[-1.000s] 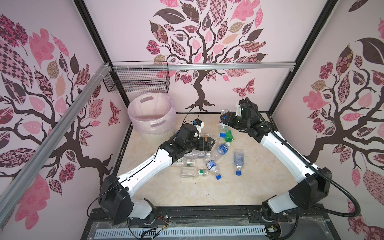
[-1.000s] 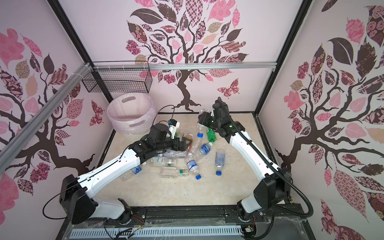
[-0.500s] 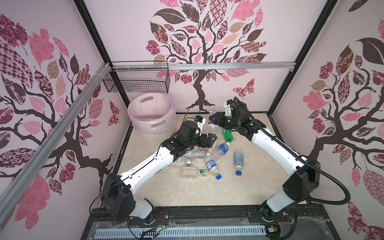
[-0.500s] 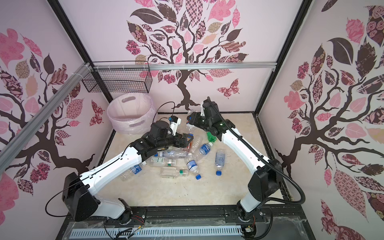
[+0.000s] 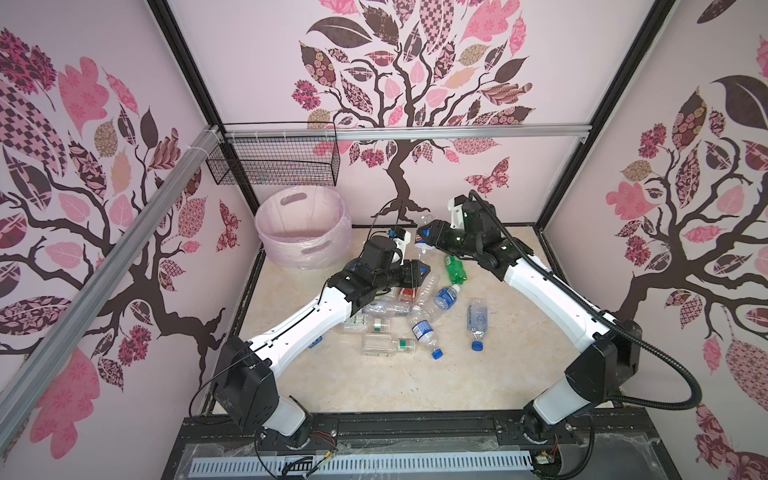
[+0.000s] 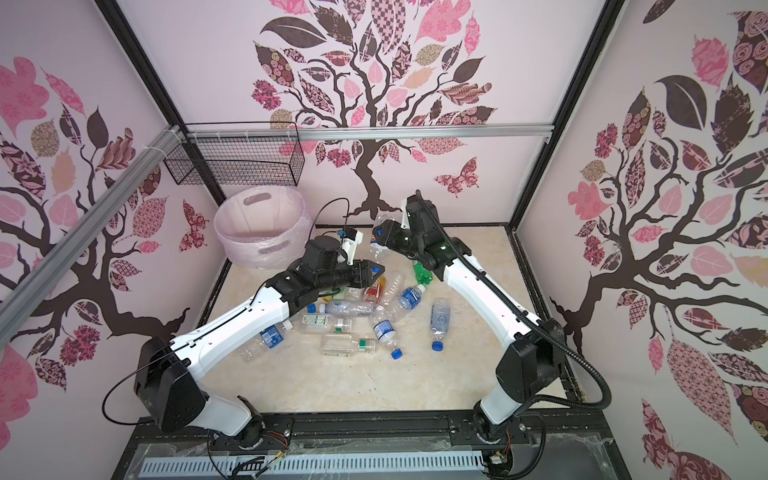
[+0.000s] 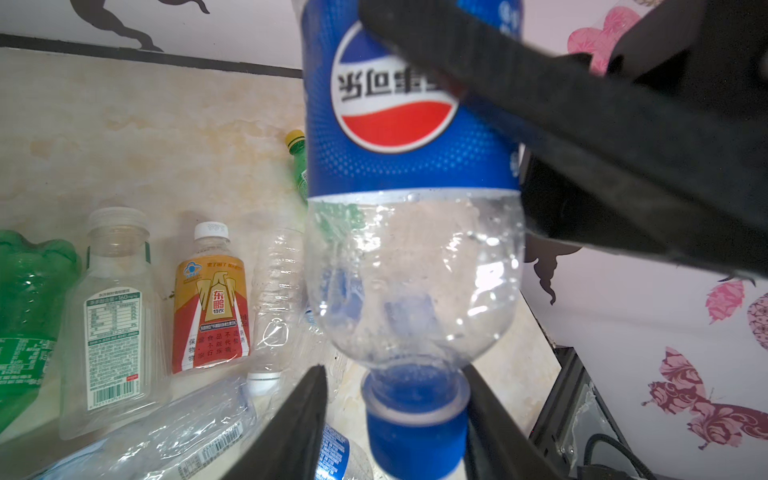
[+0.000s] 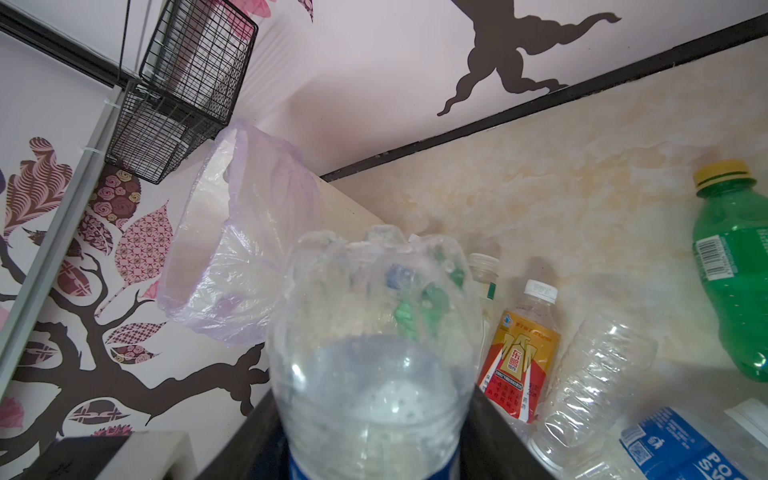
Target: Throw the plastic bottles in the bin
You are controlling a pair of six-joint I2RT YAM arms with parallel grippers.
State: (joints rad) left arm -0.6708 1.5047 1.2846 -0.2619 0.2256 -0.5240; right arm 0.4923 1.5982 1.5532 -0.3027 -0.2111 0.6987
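My right gripper [image 5: 430, 237] [image 8: 374, 395] is shut on the body of a clear Pepsi bottle [image 5: 422, 237] [image 8: 374, 353] with a blue label, held above the floor near the back middle. My left gripper [image 5: 422, 272] [image 7: 395, 374] is just in front of it, jaws either side of that bottle's blue cap [image 7: 415, 428]. One finger touches the cap and a gap shows at the other. The pale pink bin [image 5: 299, 245] [image 8: 216, 232] with its liner stands at the back left. Several bottles lie on the floor, among them a green one [image 5: 455, 270] and an orange-red one [image 5: 409, 294] [image 7: 212, 307].
A black wire basket [image 5: 274, 162] hangs on the back wall above the bin. Clear bottles with blue labels [image 5: 477, 320] and white-capped ones [image 5: 386, 345] are scattered under and in front of the left arm. A black frame rail [image 5: 552, 266] edges the floor on the right.
The right arm has swung left with the Pepsi bottle toward the middle. The left gripper has moved up to the bottle's cap and its jaws have narrowed from wide open.
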